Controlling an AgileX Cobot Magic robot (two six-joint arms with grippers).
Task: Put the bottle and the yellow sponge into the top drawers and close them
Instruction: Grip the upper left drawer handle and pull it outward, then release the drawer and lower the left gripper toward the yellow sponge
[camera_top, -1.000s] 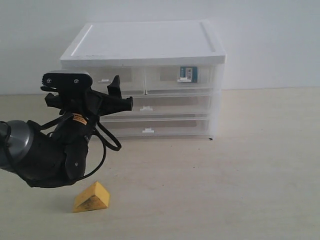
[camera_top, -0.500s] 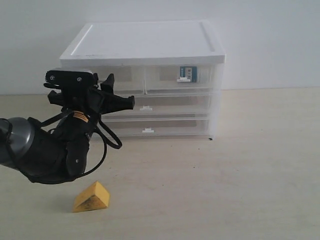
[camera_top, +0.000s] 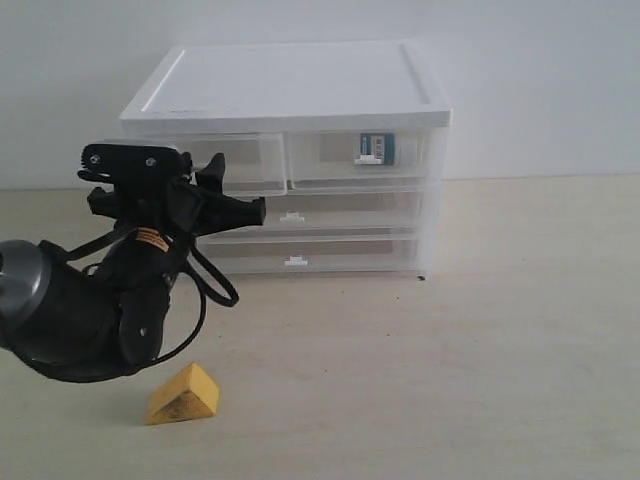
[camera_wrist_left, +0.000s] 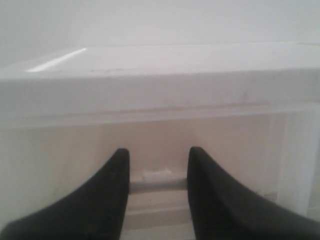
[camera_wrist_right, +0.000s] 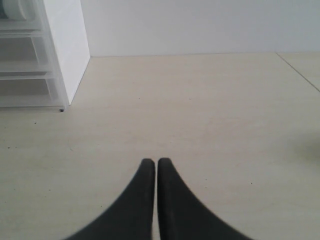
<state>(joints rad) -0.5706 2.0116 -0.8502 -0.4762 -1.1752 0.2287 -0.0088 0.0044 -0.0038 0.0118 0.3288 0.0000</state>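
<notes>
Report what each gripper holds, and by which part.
Left gripper pinches the top left drawer by its small white handle; right gripper holds nothing.

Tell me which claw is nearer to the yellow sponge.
Left. The left claw is at the top left drawer handle, above the yellow sponge. The right claw hangs shut over the table beyond the cabinet's far side, farther away.

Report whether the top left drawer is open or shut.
Partly open: the top left drawer juts forward of the top right drawer, the left gripper at its handle.
</notes>
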